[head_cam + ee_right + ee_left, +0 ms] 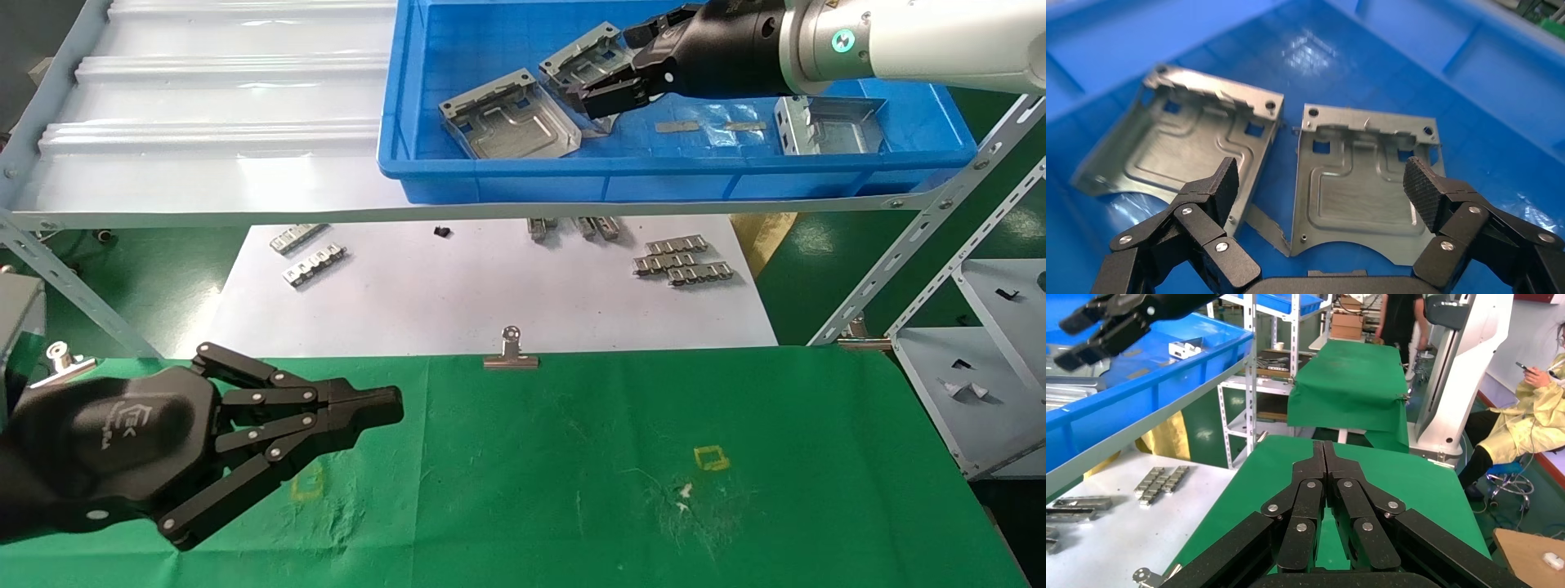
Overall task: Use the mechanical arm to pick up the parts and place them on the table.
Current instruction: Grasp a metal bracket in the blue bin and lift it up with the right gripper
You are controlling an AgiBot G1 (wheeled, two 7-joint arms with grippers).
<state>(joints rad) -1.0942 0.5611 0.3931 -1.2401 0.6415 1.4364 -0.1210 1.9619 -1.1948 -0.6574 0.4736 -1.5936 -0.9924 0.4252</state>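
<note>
Straddling one stamped plate point(1358, 184) at upper centre, the right gripper's point(613, 86) spread fingers point(1426, 187) risk snagging the neighbouring plate point(1184, 150); the left gripper point(384, 406), lower left, is held closed.

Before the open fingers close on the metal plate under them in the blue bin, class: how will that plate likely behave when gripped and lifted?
The metal plate is stamped sheet with raised channels and a folded edge, so probably stiff, not floppy. Its smooth, shiny face may slip between the fingers of the right gripper. Thin and cut out, it likely lifts lightly from the blue bin.

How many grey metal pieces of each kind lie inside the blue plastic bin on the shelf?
Flat grey stamped sheet-metal plates: 3
Small thin grey metal strips: 3
Total in the blue plastic bin: 6
</note>
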